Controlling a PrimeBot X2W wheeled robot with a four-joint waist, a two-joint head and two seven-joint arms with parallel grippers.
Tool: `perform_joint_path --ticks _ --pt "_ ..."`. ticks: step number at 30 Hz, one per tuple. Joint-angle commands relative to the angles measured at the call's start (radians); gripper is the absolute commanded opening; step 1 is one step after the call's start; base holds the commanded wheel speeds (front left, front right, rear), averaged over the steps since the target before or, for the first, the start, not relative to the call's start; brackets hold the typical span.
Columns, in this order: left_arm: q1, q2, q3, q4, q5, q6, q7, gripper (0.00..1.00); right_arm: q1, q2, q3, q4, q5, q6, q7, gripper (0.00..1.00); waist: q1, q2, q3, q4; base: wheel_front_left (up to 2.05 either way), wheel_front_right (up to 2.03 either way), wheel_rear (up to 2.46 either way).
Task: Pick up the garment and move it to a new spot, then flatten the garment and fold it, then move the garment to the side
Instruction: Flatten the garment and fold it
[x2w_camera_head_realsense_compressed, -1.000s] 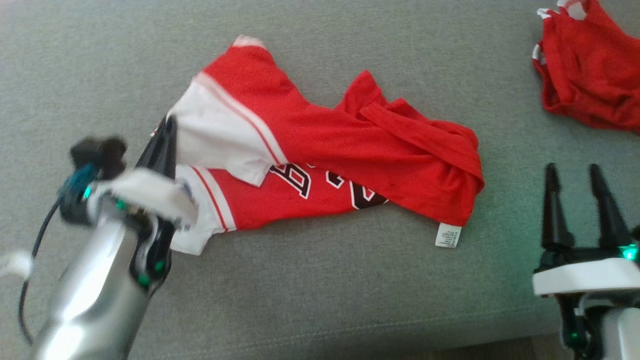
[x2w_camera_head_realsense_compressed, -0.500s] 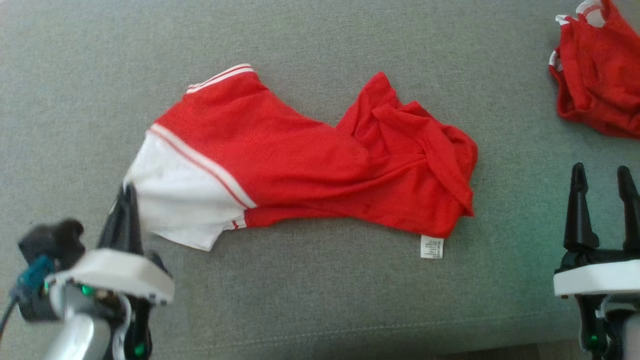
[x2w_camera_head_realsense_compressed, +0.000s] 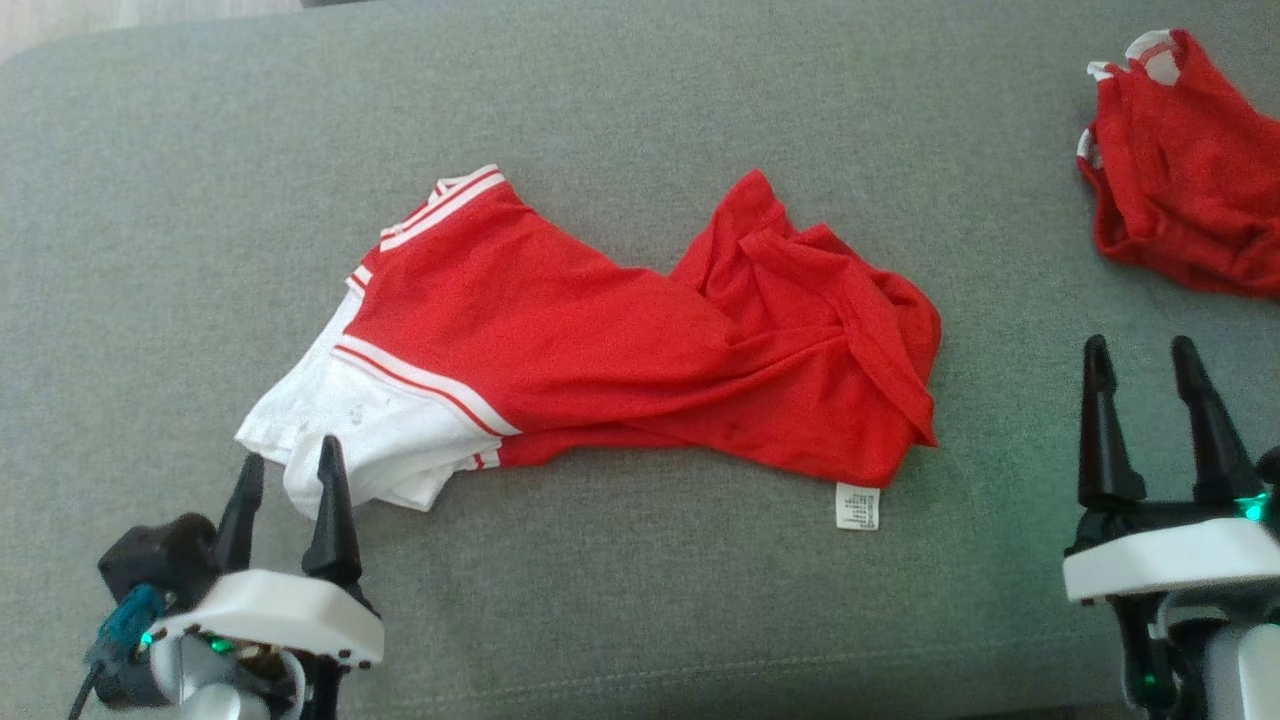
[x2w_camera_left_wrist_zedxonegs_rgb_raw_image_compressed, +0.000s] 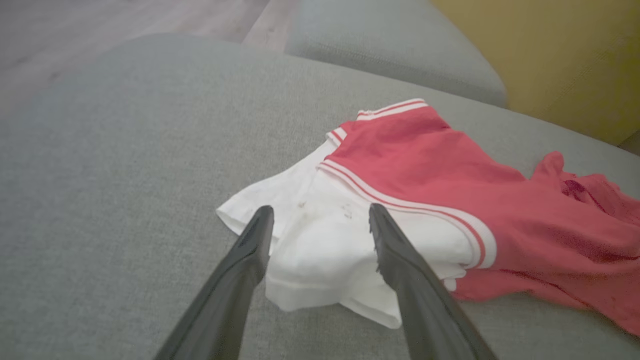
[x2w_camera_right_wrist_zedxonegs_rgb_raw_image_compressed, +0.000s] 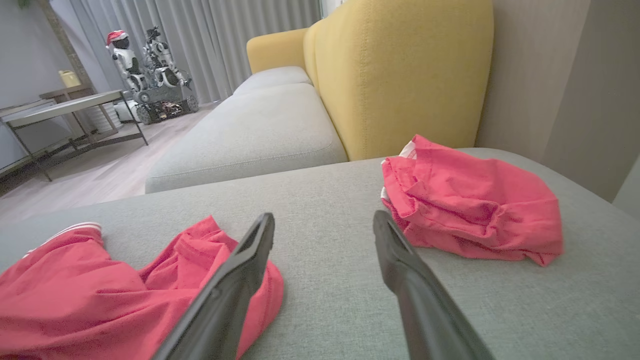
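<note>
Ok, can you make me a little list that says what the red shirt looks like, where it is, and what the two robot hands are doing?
surface: grey sofa cushion
garment: red T-shirt with white sleeves, lying folded over lengthwise, right end still bunched
tag: small, white, at the shirt's lower right hem
left gripper: open, fingertips at the white sleeve's edge, holding nothing
right gripper: open, apart from the shirt, holding nothing
other cloth: smaller red garment, bunched up at the far right

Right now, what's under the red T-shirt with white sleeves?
Grey fabric sofa cushion shows all around the red T-shirt with white sleeves, so it lies on that. Its bunched folds cover its own lower layers and anything else beneath.
</note>
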Motion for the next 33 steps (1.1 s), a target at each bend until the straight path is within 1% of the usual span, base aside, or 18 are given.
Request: perform_joint_path --ticks 1,6,9,14,24,33 --pt "-0.053 0.013 0.035 -0.026 0.027 -0.008 -0.030 1.00 0.004 -0.006 0.032 -0.035 -0.011 -0.001 0.003 1.00 0.0000 0.0000 -0.011 0.003 0.00 0.00 0.00" --pt "-0.100 0.002 0.029 -0.035 0.104 -0.035 -0.079 1.00 0.018 -0.006 0.069 -0.044 -0.026 -0.001 0.014 1.00 0.0000 0.0000 -0.045 0.011 0.00 0.00 0.00" --pt "-0.117 -0.006 0.028 -0.039 0.150 -0.048 -0.087 1.00 0.034 -0.006 0.091 -0.050 -0.035 -0.001 0.025 1.00 0.0000 0.0000 -0.067 0.015 0.00 0.00 0.00" --pt "-0.121 -0.001 0.019 -0.036 0.212 -0.058 -0.089 1.00 0.054 -0.006 0.132 -0.063 -0.042 -0.001 0.042 1.00 0.0000 0.0000 -0.092 0.017 0.00 0.00 0.00" --pt "-0.111 -0.009 0.018 -0.013 0.219 -0.078 -0.090 1.00 0.060 -0.006 0.154 -0.069 -0.046 -0.001 0.055 1.00 0.0000 0.0000 -0.094 0.025 0.00 0.00 0.00" --pt "-0.116 -0.018 0.022 -0.006 0.223 -0.081 -0.090 1.00 0.056 -0.011 0.173 -0.041 -0.054 -0.001 0.070 1.00 0.0000 0.0000 -0.088 0.026 0.00 0.00 0.00"
